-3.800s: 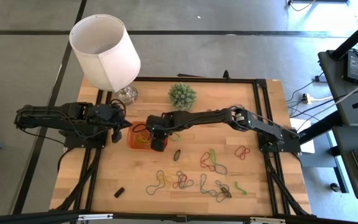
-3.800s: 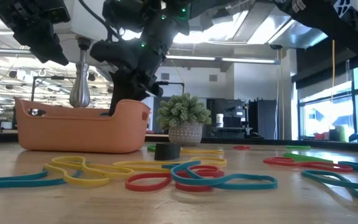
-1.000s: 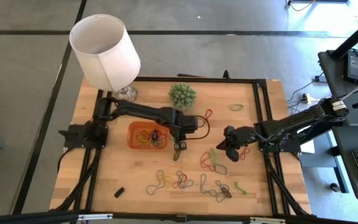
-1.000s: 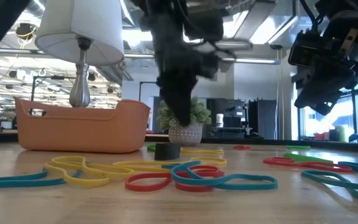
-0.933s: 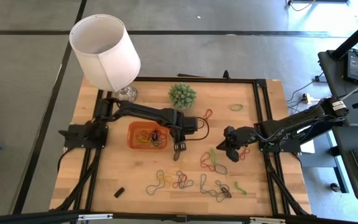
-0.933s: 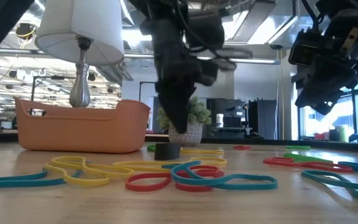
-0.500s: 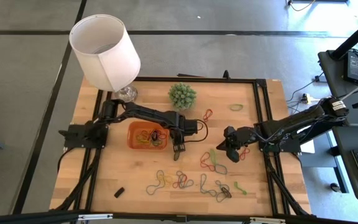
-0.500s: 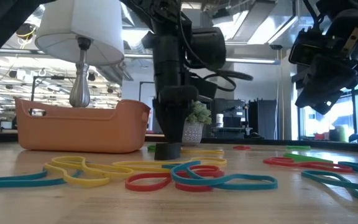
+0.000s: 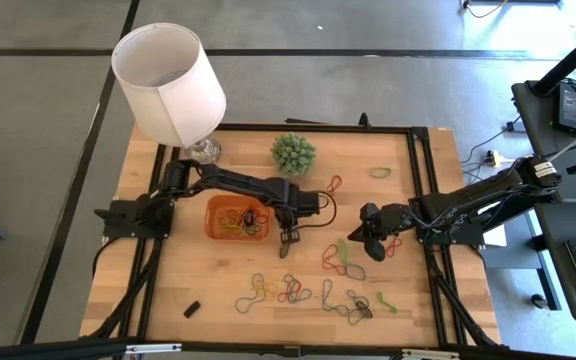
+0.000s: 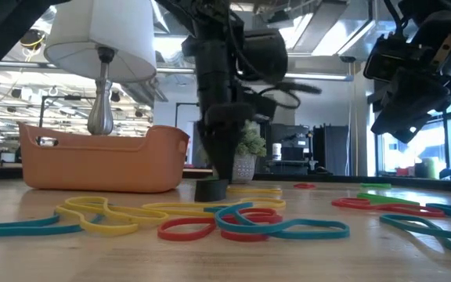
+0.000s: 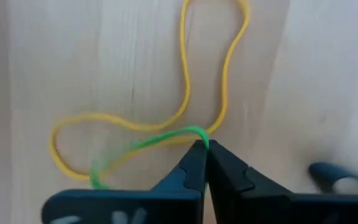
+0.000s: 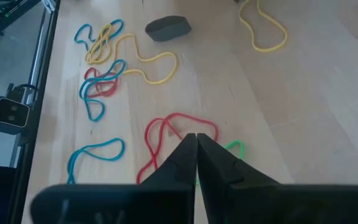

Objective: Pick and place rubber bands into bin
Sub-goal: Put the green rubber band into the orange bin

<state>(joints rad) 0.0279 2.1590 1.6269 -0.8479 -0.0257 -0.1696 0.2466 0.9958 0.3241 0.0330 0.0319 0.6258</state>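
Reaching down beside the bin [image 9: 236, 218], my left tool [image 9: 286, 240] stood with its tips at the desk [image 9: 188, 280], just off the bin's right-hand edge in the overhead view and close above a small dark block [image 10: 211, 189] in the level view. Its fingers [image 11: 194, 163] were pressed together, and at their tip lay a green rubber band [image 11: 160, 138] crossing a yellow rubber band [image 11: 185, 93]; the green one seemed pinched there, though I could not be sure it was truly caught. The bin, orange and shallow, sat near the lamp [image 9: 168, 80] and the little potted plant [image 9: 294, 153] and already held several bands. Most loose rubber bands [image 9: 308, 295] lay scattered across the near half of the desk, well apart from the bin. My right tool [image 9: 368, 232] waited over a red band [image 12: 179, 134] and a green one toward the desk's right side, its fingers together and holding nothing I could see. Judged as the pick step, it would go best by lifting straight and slowly, checking that only the green loop came up and that the yellow one slipped free, then carrying it over the bin wall before parting the fingers.
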